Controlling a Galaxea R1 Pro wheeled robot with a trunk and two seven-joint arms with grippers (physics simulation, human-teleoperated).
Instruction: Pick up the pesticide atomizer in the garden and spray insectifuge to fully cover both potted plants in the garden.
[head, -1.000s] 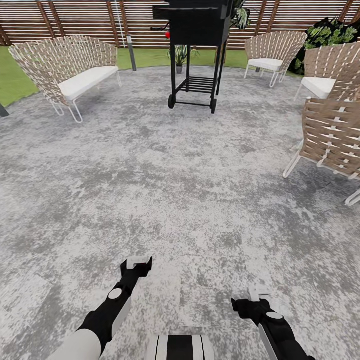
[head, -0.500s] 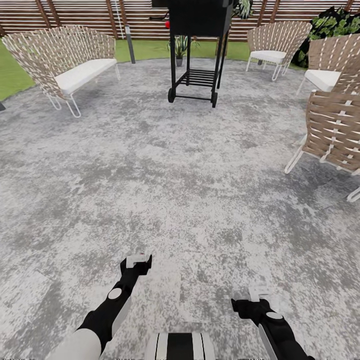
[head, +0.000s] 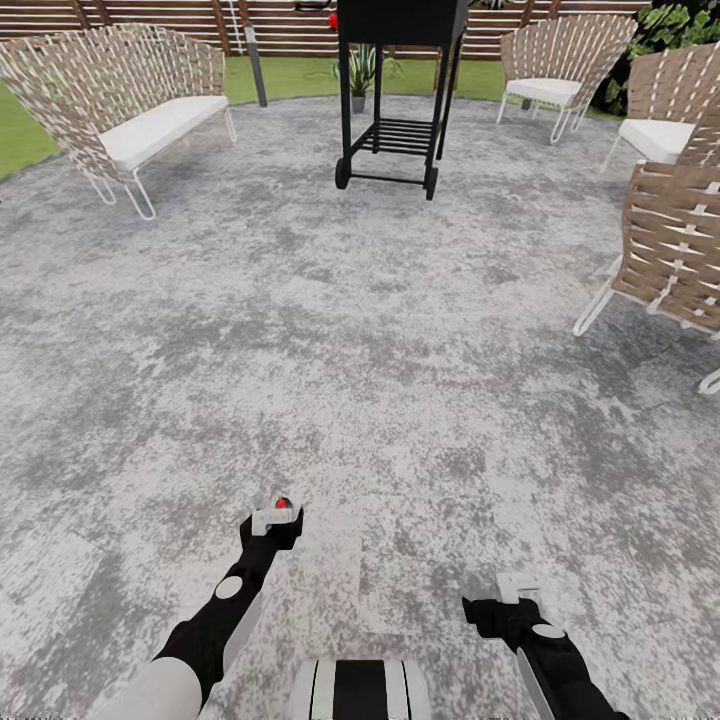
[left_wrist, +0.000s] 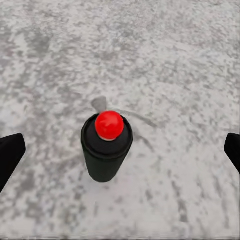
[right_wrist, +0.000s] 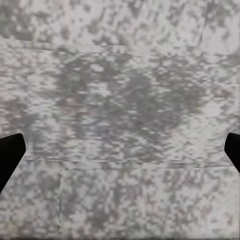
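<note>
- Grey mottled paving (head: 380, 340) covers nearly all the ground, with a strip of green lawn (head: 290, 75) and a brown slatted fence (head: 180, 15) at the far edge; this is the round patch of the garden.
- Around the patch stand woven chairs: a wide one with a white cushion (head: 130, 95) at the far left, one more (head: 560, 65) at the far right, and two others (head: 680, 220) close on the right side.
- A black grill cart (head: 395, 95) on wheels stands at the far middle, and behind it is a small plant in a grey pot (head: 358, 85); I cannot tell if it is one of the two to spray.
- The left claw (head: 272, 520) hangs low over the paving, spread wide, its fingers (left_wrist: 10, 155) well apart on both sides of the bottle and not touching it.
- The right claw (head: 518, 588) is also spread, pinching nothing, above bare paving; it seems to be only waiting.
- The pesticide atomizer (left_wrist: 106, 147), black with a red dot on top, stands upright on the paving between the left fingers, so I judge the claw is lined up to lower around it and grasp.
</note>
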